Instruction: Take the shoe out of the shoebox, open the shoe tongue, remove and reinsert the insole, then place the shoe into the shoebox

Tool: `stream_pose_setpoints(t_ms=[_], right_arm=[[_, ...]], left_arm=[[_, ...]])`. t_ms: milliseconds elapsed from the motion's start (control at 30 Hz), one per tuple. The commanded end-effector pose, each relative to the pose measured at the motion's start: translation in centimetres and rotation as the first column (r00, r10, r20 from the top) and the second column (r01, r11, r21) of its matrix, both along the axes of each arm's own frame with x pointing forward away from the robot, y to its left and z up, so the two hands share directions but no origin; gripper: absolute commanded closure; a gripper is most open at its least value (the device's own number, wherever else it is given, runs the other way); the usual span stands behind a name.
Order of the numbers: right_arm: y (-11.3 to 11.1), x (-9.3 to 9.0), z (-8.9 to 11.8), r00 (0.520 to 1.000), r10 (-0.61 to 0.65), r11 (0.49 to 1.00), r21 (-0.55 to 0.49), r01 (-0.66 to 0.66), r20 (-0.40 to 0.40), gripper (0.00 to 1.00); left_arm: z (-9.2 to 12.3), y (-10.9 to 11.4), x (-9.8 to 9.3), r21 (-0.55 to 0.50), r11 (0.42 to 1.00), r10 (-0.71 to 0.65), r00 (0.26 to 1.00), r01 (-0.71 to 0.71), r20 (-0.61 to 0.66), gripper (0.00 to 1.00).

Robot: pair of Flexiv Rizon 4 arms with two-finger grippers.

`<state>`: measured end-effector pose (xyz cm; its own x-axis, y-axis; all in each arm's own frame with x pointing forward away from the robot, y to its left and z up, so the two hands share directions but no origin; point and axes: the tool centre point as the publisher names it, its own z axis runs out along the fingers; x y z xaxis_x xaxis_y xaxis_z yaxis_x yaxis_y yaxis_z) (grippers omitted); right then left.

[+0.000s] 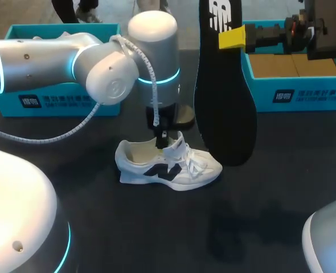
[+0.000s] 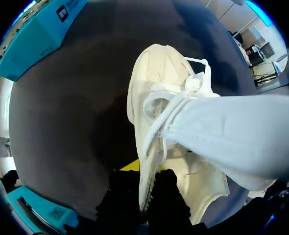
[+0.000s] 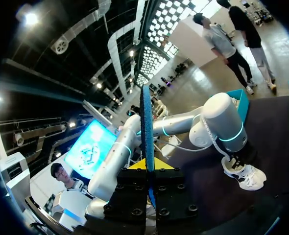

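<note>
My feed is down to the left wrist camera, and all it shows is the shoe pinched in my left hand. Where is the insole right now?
Observer: Out of the shoe. The right hand holds the insole up in the air, hanging upright.
Operator: Is it above the shoe opening?
Observer: No. From the right wrist camera the shoe sits well off to one side of the insole, apart from it.
Operator: Is the grip sound?
Observer: It looks so. The insole stands edge-on between both fingers of that hand, which press it from two sides.
</note>
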<state>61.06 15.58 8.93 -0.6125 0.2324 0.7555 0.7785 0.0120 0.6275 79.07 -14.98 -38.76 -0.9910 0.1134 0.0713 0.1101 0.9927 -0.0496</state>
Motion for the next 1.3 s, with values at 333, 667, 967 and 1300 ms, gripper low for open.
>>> stream_pose_setpoints(t_ms=[333, 667, 967, 1300], right_arm=[[0.4, 0.4, 0.1, 1.000, 0.003, 1.000, -0.003, -0.003, -0.002, 1.00], [0.4, 0.4, 0.1, 1.000, 0.003, 1.000, -0.003, -0.003, -0.002, 1.00], [0.4, 0.4, 0.1, 1.000, 0.003, 1.000, -0.003, -0.003, -0.002, 1.00], [0.4, 0.4, 0.1, 1.000, 0.003, 1.000, -0.003, -0.003, -0.002, 1.00]], left_arm=[[2.6, -0.5, 0.7, 0.118, 0.883, -0.450, 0.891, 0.455, -0.063, 1.00], [3.1, -0.6, 0.9, 0.099, 0.813, -0.572, 0.819, 0.574, -0.051, 1.00], [3.1, -0.6, 0.9, 0.099, 0.813, -0.572, 0.819, 0.574, -0.051, 1.00], [3.8, -0.8, 1.5, -0.094, 0.617, -0.770, 0.574, 0.781, -0.279, 1.00]])
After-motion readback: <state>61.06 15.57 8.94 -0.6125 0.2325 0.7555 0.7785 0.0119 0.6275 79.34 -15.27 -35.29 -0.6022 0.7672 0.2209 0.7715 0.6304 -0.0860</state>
